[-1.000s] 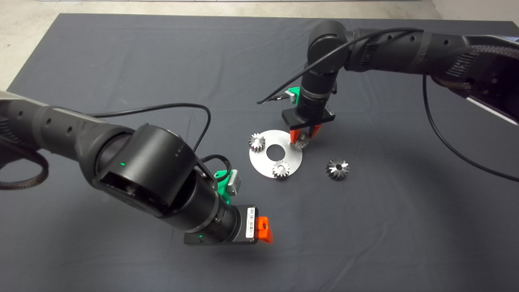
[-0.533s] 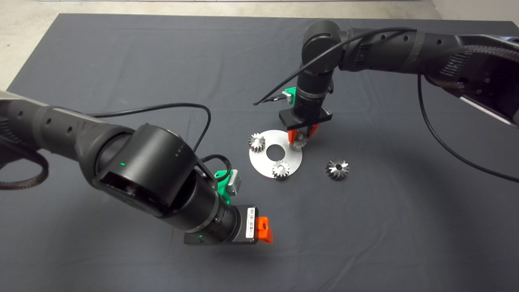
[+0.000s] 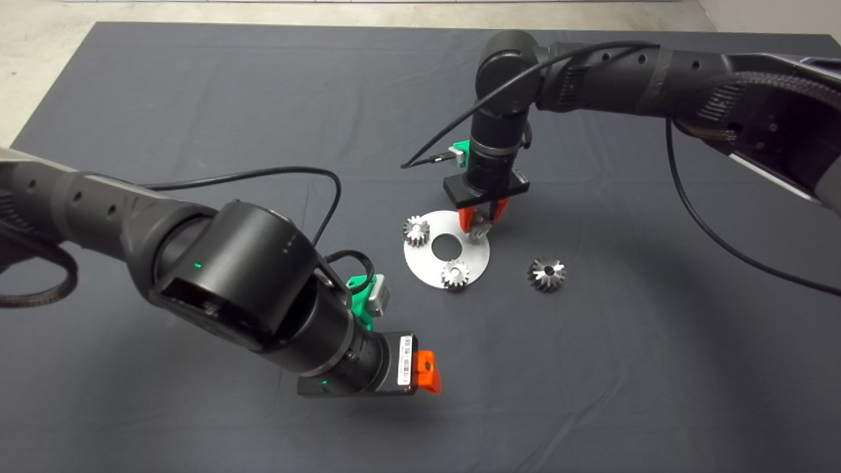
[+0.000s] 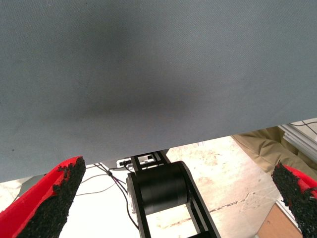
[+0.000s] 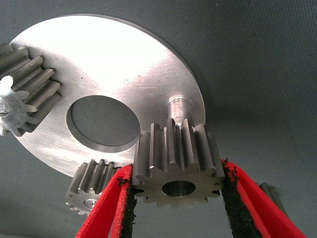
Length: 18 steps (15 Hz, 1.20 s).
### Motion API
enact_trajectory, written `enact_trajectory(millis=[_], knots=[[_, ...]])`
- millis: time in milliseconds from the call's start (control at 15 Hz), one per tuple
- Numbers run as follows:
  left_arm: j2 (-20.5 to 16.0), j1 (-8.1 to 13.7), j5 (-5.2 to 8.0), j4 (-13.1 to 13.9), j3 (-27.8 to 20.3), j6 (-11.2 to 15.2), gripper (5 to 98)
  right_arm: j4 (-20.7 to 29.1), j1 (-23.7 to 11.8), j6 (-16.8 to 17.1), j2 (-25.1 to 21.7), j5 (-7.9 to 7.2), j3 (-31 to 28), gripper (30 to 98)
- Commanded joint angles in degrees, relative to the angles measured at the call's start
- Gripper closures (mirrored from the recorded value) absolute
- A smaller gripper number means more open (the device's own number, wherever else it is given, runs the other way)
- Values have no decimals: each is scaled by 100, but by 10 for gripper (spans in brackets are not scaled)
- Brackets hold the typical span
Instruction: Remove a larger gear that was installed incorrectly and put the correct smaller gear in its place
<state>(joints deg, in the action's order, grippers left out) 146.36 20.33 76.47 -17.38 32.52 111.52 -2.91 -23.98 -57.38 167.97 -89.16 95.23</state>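
From above, the right gripper (image 3: pixel 481 223) holds the smaller gear (image 3: pixel 483 229) over the far-right edge of a round plate (image 3: pixel 430 267) near the mat's (image 3: pixel 197 98) middle; the larger gear (image 3: pixel 546 273) lies discarded on the mat just right of the plate. The left gripper (image 3: pixel 426 371) waits near the front edge, its barcode label unreadable. Its wrist view shows fingers (image 4: pixel 52 196) spread wide, empty. The right wrist view shows the gear (image 5: pixel 177 166) pinched between the pads just beside a bare peg (image 5: pixel 178 108), likely its seat.

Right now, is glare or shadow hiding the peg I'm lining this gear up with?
Right wrist view: glare washes out part of the round plate, but the peg reads clearly just beyond the smaller gear held in the right gripper jaws. Head view: that gripper covers the peg; soft arm shadows fall on the mat, none on the plate.
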Motion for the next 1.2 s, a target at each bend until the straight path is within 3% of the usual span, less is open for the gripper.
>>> enact_trajectory(millis=[0, 1133], knots=[[-6, 94, 0, 51, -20, -16, 58, 72, -116, 157, 71, -578, 154, 869], [-6, 94, 0, 51, -11, -25, 58, -25, -142, 315, 83, -576, 389, 869]])
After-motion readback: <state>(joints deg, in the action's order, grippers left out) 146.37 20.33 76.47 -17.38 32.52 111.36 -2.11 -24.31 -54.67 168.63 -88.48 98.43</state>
